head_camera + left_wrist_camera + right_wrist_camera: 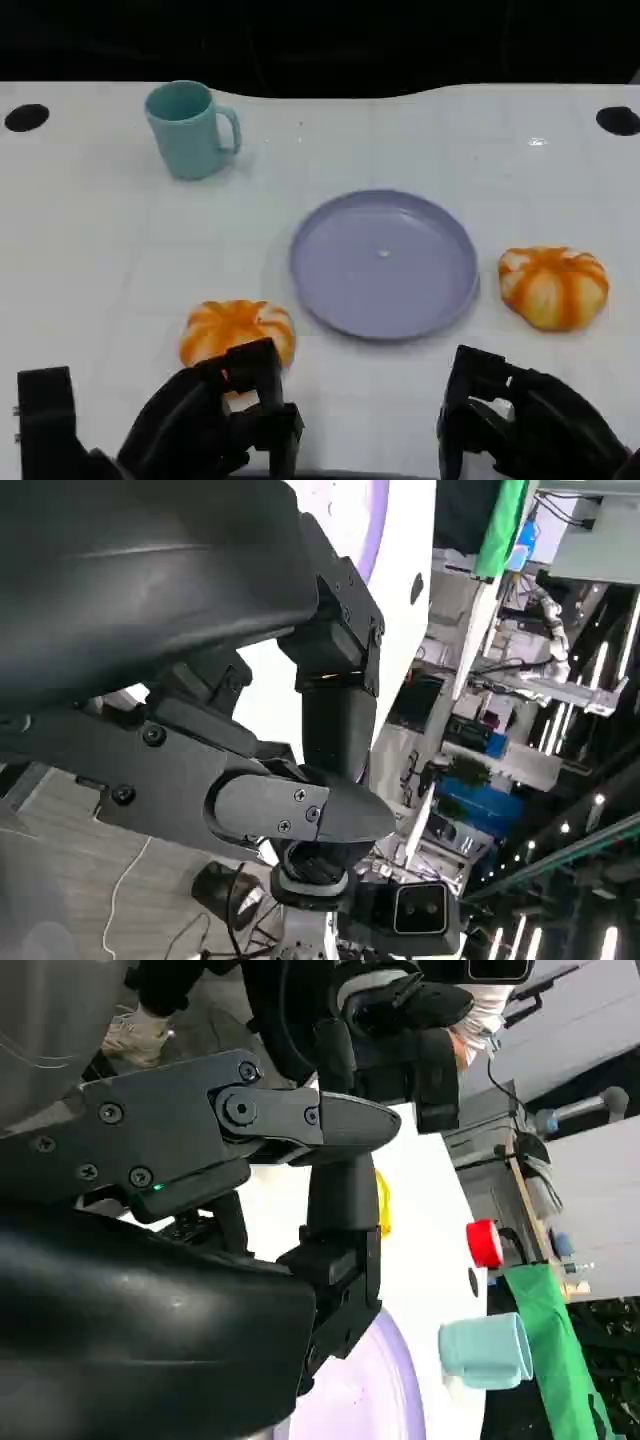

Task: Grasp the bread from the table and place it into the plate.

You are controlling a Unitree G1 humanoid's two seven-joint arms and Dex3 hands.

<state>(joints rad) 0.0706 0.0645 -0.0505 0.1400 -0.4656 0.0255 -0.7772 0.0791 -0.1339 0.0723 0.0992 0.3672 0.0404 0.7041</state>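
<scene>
I see the white tabletop [90,250] spread wide, with the round lilac plastic plate [384,264] sitting flat near its middle; I'll place everything else from that plate. Beyond the plate and off toward my left stands the teal ceramic mug [190,129], upright, handle turned toward the plate, well apart from it. On my right of the plate, near its rim but not touching, lies one orange-and-white striped round bread roll [554,287]. A second orange-and-white bread roll [237,331] lies on the near left of the plate, just beside its rim.

My left hand [210,420] is low at the near edge, on the left side of the plate, its black fingers [252,368] overlapping the near side of that second roll; they are shut, and I cannot tell whether they touch the bread or hover above it. My right hand [525,420] sits on the near right of the plate, below the first roll and apart from it, fingers curled loosely and holding nothing that I can see.
</scene>
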